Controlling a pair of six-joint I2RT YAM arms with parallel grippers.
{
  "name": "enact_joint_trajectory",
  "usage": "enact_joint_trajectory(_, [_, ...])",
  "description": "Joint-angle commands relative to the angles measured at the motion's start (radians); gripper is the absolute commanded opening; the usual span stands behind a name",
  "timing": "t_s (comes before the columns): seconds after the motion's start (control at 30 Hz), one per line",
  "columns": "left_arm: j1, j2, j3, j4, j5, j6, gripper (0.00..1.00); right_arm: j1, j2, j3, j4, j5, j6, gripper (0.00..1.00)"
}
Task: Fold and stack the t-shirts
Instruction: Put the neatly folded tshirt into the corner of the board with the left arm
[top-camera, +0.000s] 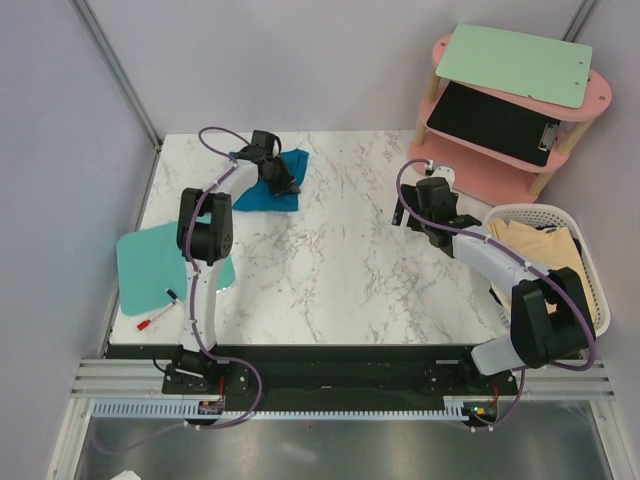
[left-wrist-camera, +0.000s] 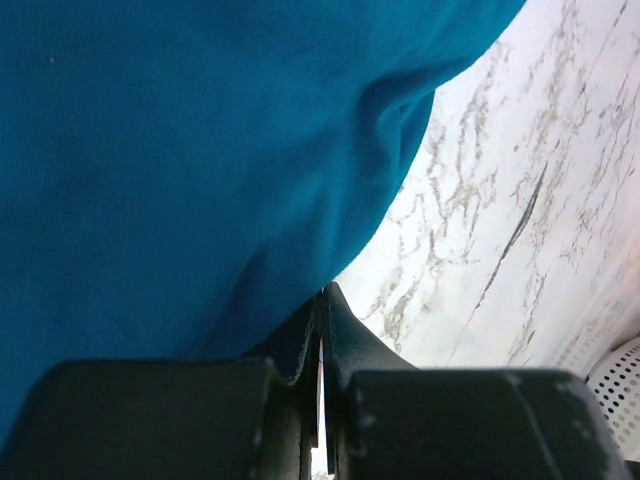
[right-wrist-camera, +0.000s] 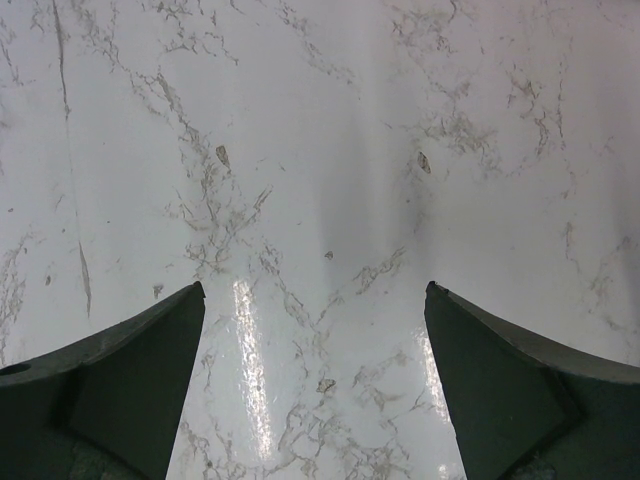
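A deep teal-blue cloth t-shirt (top-camera: 258, 198) is seen folded at the far left of the white marble-patterned table (top-camera: 330, 270), well apart from the other garments. The left gripper (top-camera: 284, 184) is set down upon this shirt. In the left wrist view its fingers (left-wrist-camera: 345, 345) are pressed together, and a fold of the teal cloth (left-wrist-camera: 200, 150) is pinched at their tips (left-wrist-camera: 322, 300), with the rest of the fabric spread above and to the left.

The right gripper (top-camera: 408, 214) is held over bare table at the right of centre, just beside a white plastic mesh basket (top-camera: 520, 210). In the right wrist view its fingers (right-wrist-camera: 130, 380) are spread wide apart, with only marble surface seen between them (right-wrist-camera: 315, 290), and nothing is held.

Pale cream-yellow cloth t-shirts (top-camera: 540, 245) are heaped inside the basket at the table's right edge.

A flat mint-green board (top-camera: 515, 62) is laid on top of a pink two-tier shelf (top-camera: 480, 170) at the far right corner, and a black clipboard (top-camera: 490, 122) is lodged on the tier below. A flat teal sheet (top-camera: 150, 265) is laid at the near left, partly under the left arm, with a red and white marker pen (top-camera: 160, 318) just beside its near edge
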Motion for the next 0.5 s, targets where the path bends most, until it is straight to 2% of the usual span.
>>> enact_joint_trajectory(0.0, [0.046,-0.025,-0.057,-0.047,-0.044,0.051,0.02,0.002,-0.037,-0.011,0.023,-0.005,0.004,0.98])
enact_joint_trajectory(0.4, [0.233,-0.077,-0.106,-0.036,0.036,0.042,0.02,0.0,-0.04,-0.016,0.016,-0.034,0.002,0.98])
enact_joint_trajectory(0.47, [0.293,-0.08,-0.097,-0.037,0.042,0.045,0.02,0.002,-0.042,-0.022,0.017,-0.037,0.004,0.98])
